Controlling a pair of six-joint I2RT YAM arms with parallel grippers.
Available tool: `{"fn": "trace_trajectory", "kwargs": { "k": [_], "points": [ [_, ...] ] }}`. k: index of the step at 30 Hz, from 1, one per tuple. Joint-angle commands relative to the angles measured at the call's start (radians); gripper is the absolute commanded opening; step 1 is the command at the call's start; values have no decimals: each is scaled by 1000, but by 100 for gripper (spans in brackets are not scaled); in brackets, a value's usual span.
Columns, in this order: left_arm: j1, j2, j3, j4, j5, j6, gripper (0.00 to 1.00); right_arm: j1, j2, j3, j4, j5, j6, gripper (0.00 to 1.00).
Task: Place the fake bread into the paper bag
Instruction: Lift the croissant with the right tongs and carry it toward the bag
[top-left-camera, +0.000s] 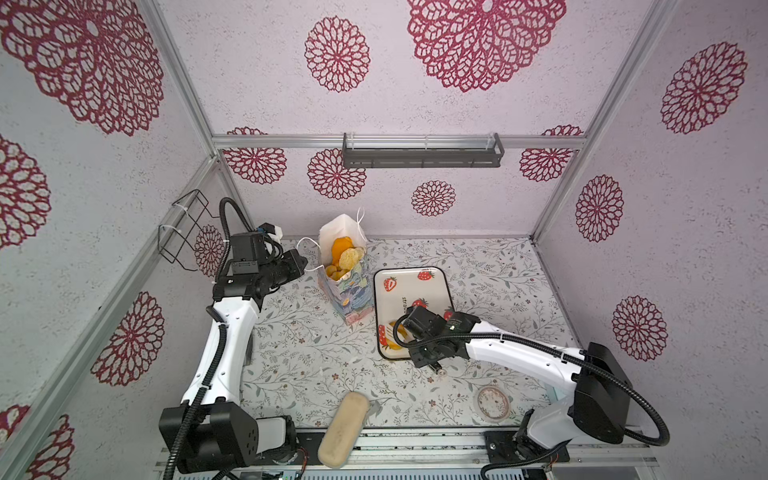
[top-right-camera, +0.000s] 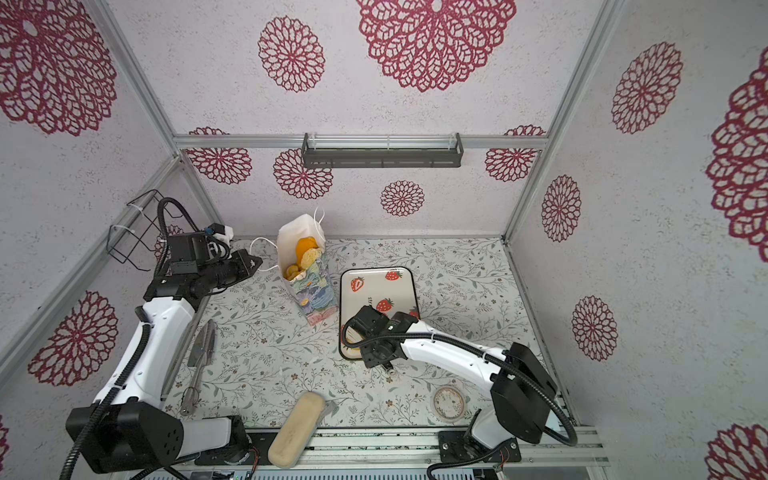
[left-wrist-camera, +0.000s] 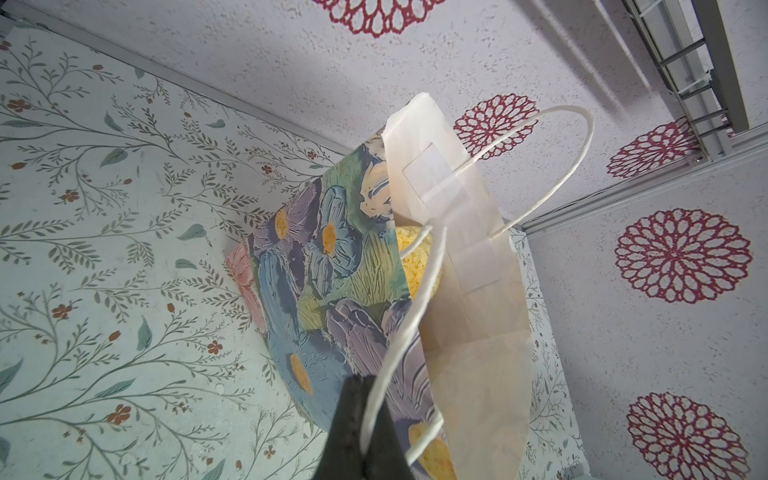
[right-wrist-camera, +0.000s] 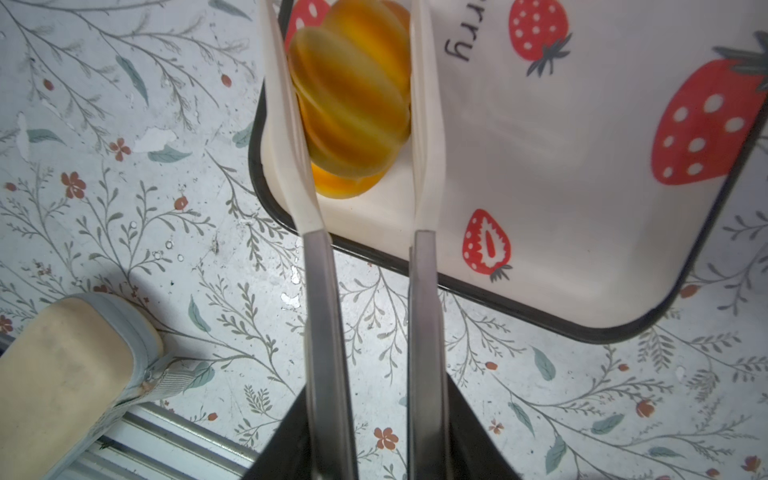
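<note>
Right of the paper bag (top-left-camera: 351, 286), we grip.
Our right claw (right-wrist-camera: 347, 45) clamps the fake bread (right-wrist-camera: 353, 104), its length running along the jaws.

A white tray (top-left-camera: 415, 286) with a dark rim and red strawberry prints lies on the flower-patterned counter (top-left-camera: 311, 353). A long pale beige block (top-left-camera: 344, 430) rests at the front edge of the counter, partly over the metal rail. A round clear ring (top-left-camera: 492, 403) lies to its right. In a top view, metal utensils (top-right-camera: 201, 353) lie at the left. A wire basket (top-left-camera: 183, 228) hangs on the left wall and a dark shelf (top-left-camera: 422, 157) on the back wall.
</note>
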Motion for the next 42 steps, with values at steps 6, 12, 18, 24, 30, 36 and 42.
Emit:
{"fn": "trace_trajectory", "kwargs": {
  "k": [6,12,18,24,30,36,42],
  "points": [
    [7,0,-9,19,8,-7,0,-24,-100,9,43,98,31,41],
    [7,0,-11,19,10,-6,0,-37,-124,18,69,140,44,40],
    [7,0,-11,19,9,-7,0,-44,-152,21,99,167,47,40],
    [7,-2,-11,19,8,-6,0,-50,-174,25,141,183,41,39],
    [6,-2,-10,19,6,-6,0,-51,-189,36,175,189,19,39],
    [7,-5,-12,17,3,-4,0,-52,-199,56,211,190,-6,39],
    [7,-5,-9,17,4,-5,0,-52,-196,86,211,201,-28,39]
  ]
}}
